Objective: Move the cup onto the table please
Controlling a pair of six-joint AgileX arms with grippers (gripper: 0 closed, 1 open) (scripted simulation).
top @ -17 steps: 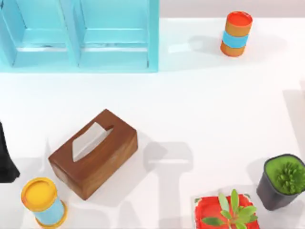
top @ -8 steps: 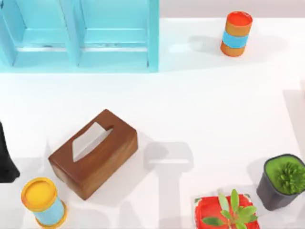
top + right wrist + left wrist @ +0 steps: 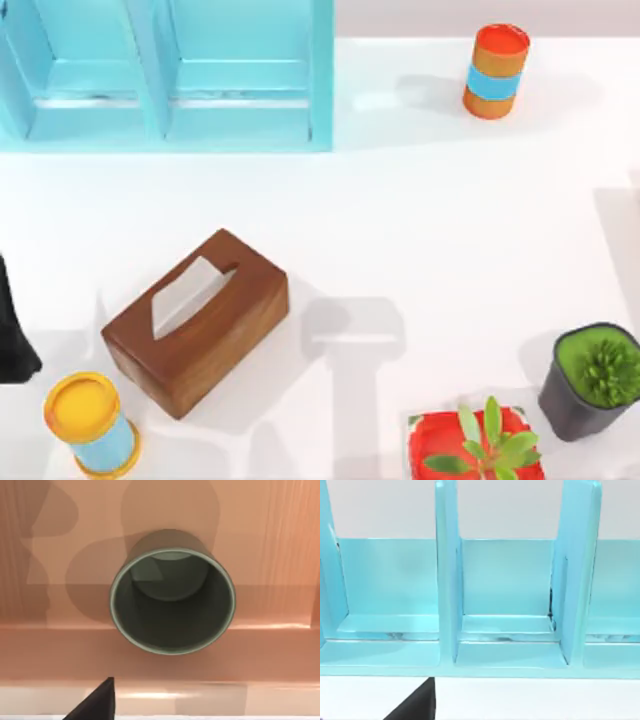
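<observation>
Nothing on the table (image 3: 430,230) has moved across the 3 top views: tissue box (image 3: 196,320), orange can (image 3: 495,70), yellow can (image 3: 90,423) and both potted plants sit where they were. My left arm is a dark shape at the table's left edge, facing the light blue shelf cabinet (image 3: 450,595).

From my right wrist view, the cup (image 3: 172,602) stands upright, mouth toward the camera, on a wood-toned surface, probably a raised ledge beside the white tabletop, though I cannot place it from above. I cannot tell whether either claw is apart or together; just 1 dark tip shows low in each wrist view.

To do this step well, I would centre the right gripper over the rim, spread the fingers wider than the cup, descend straight, and close on the wall below the lip before lifting.
</observation>
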